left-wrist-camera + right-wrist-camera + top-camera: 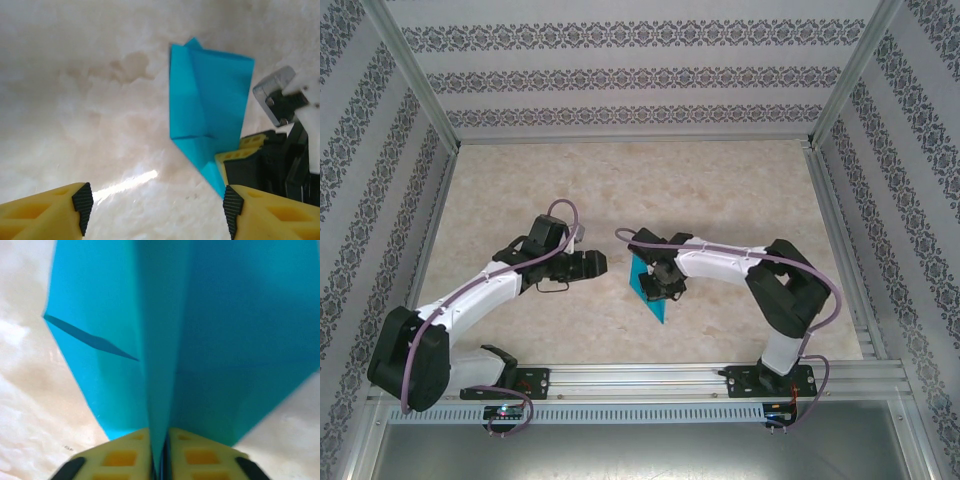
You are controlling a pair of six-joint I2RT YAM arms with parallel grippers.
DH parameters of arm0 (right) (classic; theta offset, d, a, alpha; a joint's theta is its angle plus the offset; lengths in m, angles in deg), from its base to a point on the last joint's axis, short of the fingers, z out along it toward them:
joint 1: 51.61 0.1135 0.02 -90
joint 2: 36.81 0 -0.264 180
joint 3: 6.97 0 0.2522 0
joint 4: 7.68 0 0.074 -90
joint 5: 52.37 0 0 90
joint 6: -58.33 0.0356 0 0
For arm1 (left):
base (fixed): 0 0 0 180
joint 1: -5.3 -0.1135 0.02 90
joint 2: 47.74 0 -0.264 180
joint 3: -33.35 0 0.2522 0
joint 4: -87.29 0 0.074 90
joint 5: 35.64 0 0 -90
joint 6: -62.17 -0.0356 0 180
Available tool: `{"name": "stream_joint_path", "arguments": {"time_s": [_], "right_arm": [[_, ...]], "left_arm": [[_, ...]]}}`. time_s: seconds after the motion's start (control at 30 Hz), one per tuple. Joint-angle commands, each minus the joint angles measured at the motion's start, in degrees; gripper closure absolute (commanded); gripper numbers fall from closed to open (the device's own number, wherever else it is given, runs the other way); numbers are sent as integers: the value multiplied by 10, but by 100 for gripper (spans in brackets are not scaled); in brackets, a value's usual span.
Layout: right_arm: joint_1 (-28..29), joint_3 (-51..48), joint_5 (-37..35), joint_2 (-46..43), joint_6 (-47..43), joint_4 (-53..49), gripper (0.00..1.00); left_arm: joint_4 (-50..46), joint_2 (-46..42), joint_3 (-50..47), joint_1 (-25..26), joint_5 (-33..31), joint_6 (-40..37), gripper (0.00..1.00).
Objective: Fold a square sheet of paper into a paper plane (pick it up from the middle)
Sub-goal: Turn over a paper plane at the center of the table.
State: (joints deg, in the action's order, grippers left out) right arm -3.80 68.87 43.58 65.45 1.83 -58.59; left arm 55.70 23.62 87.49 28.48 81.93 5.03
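While the left arm (pixel 470 292) angles inward, right fingers (pixel 125 457) pinch the paper plane (pixel 642 280).

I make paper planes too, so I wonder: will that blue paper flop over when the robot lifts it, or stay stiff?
Probably fairly stiff along its creases: the folded paper juts from the right gripper, pinched at a fold, without drooping. It looks thin, so it is likely very light and easy to crumple. The loose flaps may bend anyway.
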Motion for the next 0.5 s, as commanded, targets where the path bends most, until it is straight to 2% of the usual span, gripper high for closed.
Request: {"name": "stream_joint_path", "arguments": {"time_s": [0.0,0.27,0.33,0.47], "right_arm": [[9,19,-10,6,-1,-8,76],[2,21,-24,-54,-9,-40,64],[-1,21,-18,-77,-17,-53,59],[-27,-2,5,-153,-56,-57,52]], "left_arm": [[-21,-22,-3,-7,18,-31,25],[-59,-32,22,-12,-18,-59,19],[-82,-36,39,-13,-53,-75,18],[-144,-58,69,-13,-202,-128,9]]}}
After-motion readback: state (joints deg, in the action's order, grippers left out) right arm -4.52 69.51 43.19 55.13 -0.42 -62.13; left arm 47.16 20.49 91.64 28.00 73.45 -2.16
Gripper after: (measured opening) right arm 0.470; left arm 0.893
